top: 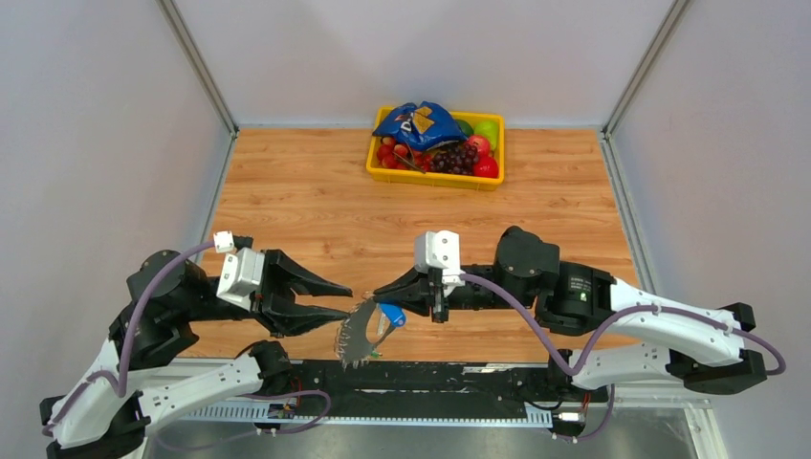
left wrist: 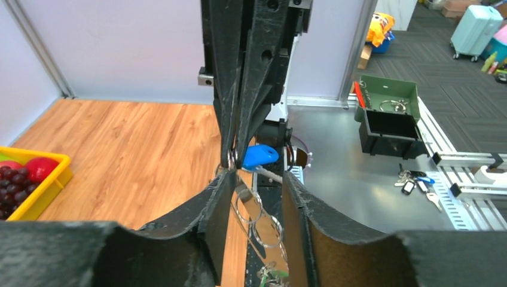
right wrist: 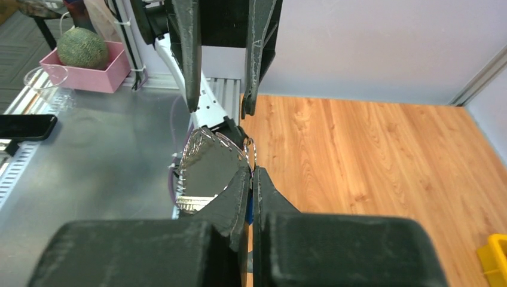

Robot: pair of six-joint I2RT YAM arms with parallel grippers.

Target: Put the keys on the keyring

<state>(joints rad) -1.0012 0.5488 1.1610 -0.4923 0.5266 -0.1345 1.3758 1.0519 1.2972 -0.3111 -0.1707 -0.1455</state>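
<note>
Keyring (top: pixel 359 335) dangles from closed right pincer (top: pixel 381 290) (contact point hidden).

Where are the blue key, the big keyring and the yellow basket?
blue key (top: pixel 390 315): top view, on its blue plastic head.
keyring (top: pixel 356 337): top view, middle of its jagged silver bunch.
yellow basket (top: pixel 432 179): top view, on its near front wall.

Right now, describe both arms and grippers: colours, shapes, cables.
The left arm and right arm mix white shells with black joints. Each carries a looping purple cable and a white camera block at the wrist. The left gripper and right gripper have long, tapering black fingers.
</note>
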